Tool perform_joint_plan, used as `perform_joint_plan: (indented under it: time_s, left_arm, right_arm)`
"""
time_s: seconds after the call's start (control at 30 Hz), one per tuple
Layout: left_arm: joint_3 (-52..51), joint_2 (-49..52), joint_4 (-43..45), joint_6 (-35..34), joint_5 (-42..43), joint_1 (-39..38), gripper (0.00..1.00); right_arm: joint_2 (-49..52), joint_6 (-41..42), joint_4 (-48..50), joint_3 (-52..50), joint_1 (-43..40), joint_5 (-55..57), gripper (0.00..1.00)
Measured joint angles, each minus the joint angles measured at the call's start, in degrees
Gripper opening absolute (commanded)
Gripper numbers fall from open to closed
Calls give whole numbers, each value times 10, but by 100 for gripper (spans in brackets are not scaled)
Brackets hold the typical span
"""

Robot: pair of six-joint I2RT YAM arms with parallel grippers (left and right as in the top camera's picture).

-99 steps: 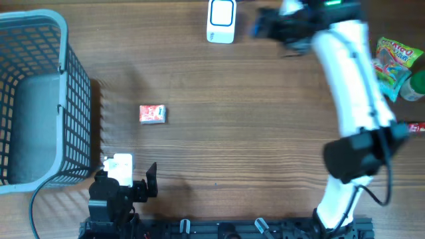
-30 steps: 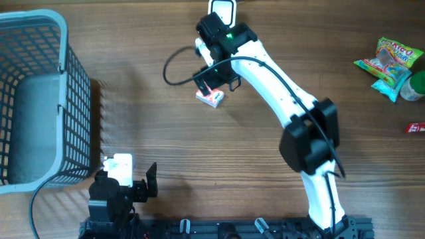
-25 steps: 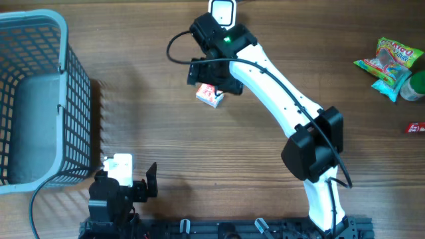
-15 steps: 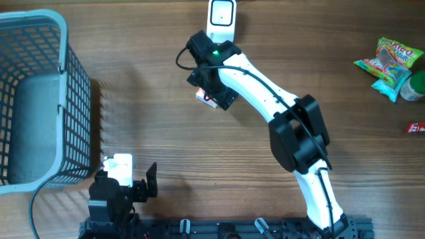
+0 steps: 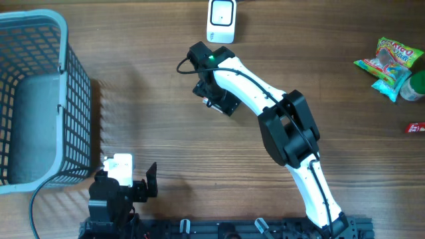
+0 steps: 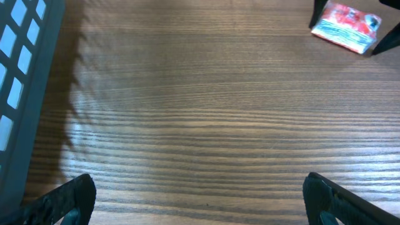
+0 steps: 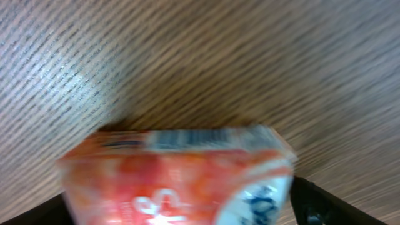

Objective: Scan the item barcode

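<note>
Found the red-and-white packet [image 6: 344, 28] lying flat on the wooden worktop [image 5: 166, 146], near the white scanner [image 5: 220, 12] at the far edge and well apart from the grey basket [image 5: 40, 26] on the left. Saw the right fingers [image 5: 216, 99] down over it, spread wide, with one black tip on each side of the packet. Could not tell whether pressing on it or only just beside it. From the right wrist, made out the packet filling the lower view, blurred, with a pale side panel uppermost and print too smeared to read. Saw the left fingers [image 6: 200, 203] fully apart near the front edge by the basket's corner, holding nothing, only bare wood between. Noted bright snack bags [image 5: 392, 56] at the far right, well away from both arms.
</note>
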Motion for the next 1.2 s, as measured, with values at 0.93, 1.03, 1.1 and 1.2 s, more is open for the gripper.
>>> perform_joint_plan:
  time_s: [0.93, 1.03, 1.1, 1.2]
  left_arm:
    - [0, 0, 0, 0, 0, 0, 100]
    - [0, 0, 0, 0, 0, 0, 100]
    - [0, 0, 0, 0, 0, 0, 100]
    - [0, 0, 0, 0, 0, 0, 100]
  right_arm:
    - [-40, -610, -33, 0, -4, 141, 100]
    - [-72, -611, -27, -2, -4, 150, 55]
    - [-98, -571, -8, -3, -4, 124, 29]
    - [-130, -501, 68, -2, -9, 25, 4]
